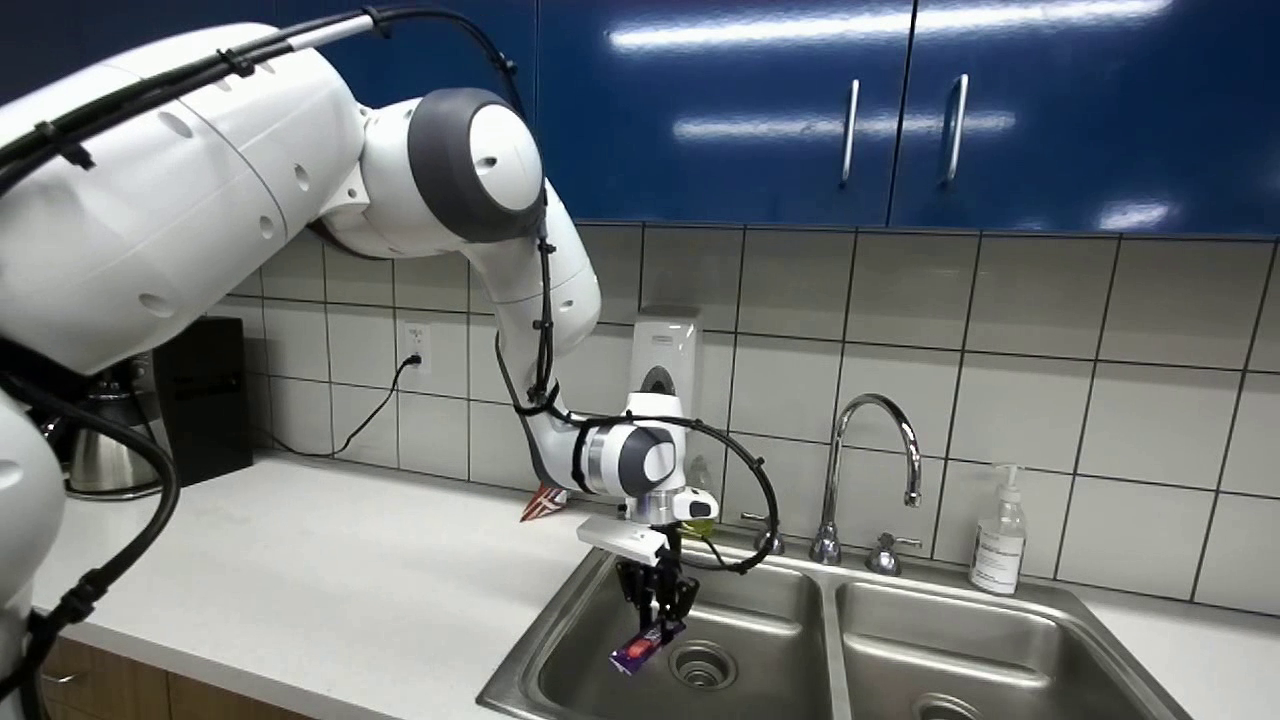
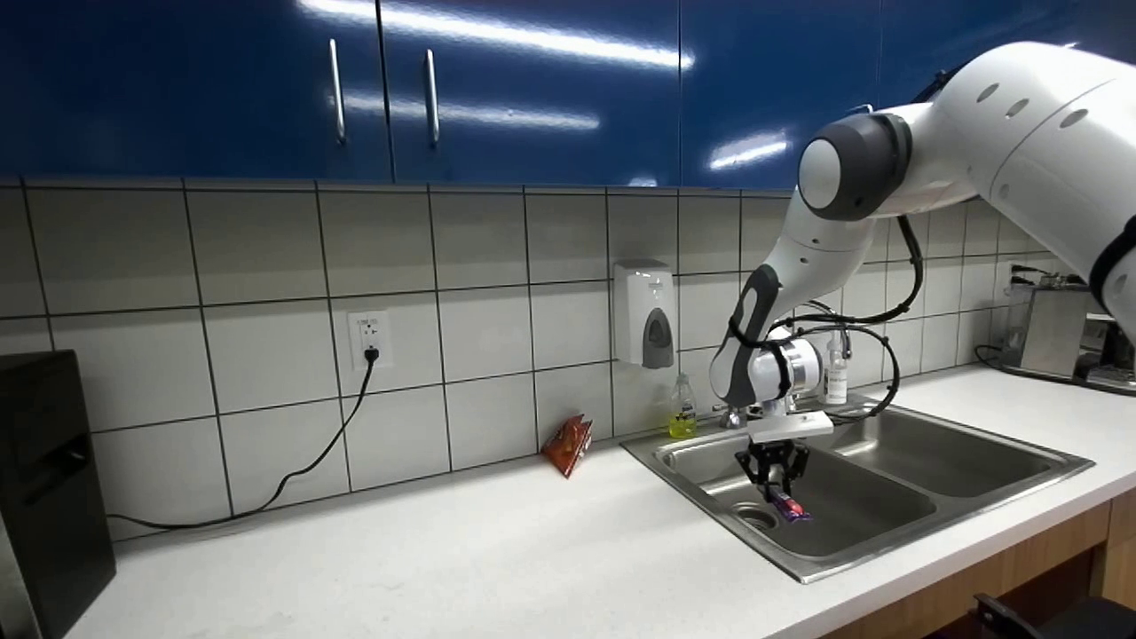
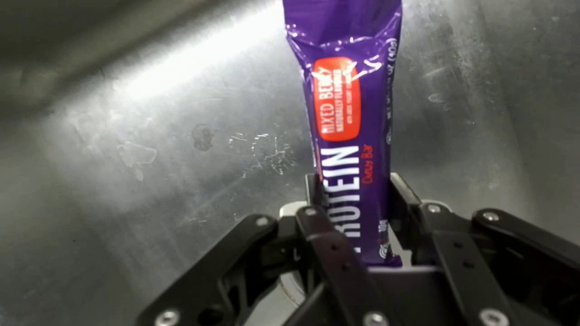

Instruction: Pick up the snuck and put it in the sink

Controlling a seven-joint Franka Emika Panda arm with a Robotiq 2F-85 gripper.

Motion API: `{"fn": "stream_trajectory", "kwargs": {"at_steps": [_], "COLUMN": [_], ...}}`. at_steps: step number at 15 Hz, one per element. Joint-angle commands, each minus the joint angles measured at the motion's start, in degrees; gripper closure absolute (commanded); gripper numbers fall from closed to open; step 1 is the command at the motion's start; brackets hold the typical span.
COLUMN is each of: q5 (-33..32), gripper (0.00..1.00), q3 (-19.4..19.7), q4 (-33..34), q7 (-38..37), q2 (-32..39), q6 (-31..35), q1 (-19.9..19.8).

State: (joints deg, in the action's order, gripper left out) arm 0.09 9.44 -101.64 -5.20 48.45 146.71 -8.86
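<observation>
Gripped by its long edges near one end, a slim, glossy purple-wrapped snack bar [image 3: 346, 108] slants between the narrowed jaws of a black two-finger gripper [image 3: 355, 197], most of its length free, we judge, so it drops cleanly. It is held over the left basin [image 1: 770, 655] of a stainless steel double sink [image 1: 548, 640]; whether its tip touches the scratched, spotted metal, we cannot tell. Only the release remains, we reckon. To the left stretches a smooth white countertop [image 1: 330, 570]; on the far side are a curved chrome faucet [image 1: 833, 470], a crinkled reddish-brown packet [image 2: 568, 445], a pale tiled wall [image 1: 1180, 420] and, above, shiny blue cabinets [image 1: 740, 120].
</observation>
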Motion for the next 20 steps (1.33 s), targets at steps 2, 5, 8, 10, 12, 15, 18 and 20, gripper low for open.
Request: {"fn": "stream_trajectory", "kwargs": {"at_steps": [2, 5, 8, 10, 12, 15, 18, 20], "q5": [0.75, 0.56, 0.6, 0.57, 0.61, 0.55, 0.52, 0.61], "gripper": [0.87, 0.87, 0.87, 0.87, 0.87, 0.87, 0.87, 0.66], "q3": [-1.18, -1.22, -1.28, -1.23, -1.1, -1.1, -1.08, -1.17], "q4": [6.46, 9.34, 11.59, 12.95, 13.86, 15.28, 16.39, 16.87], "q7": [0.39, 0.32, 0.17, 0.14, -0.1, -0.03, -0.05, -0.08], "q2": [5.64, 9.05, 11.77, 13.3, 14.52, 16.0, 17.16, 17.64], "q6": [-1.99, -1.95, -1.83, -2.0, -1.71, -2.05, -2.13, -2.13], "q1": [-0.79, -0.61, -0.55, -0.54, -0.47, -0.44, -0.36, -0.4]}}
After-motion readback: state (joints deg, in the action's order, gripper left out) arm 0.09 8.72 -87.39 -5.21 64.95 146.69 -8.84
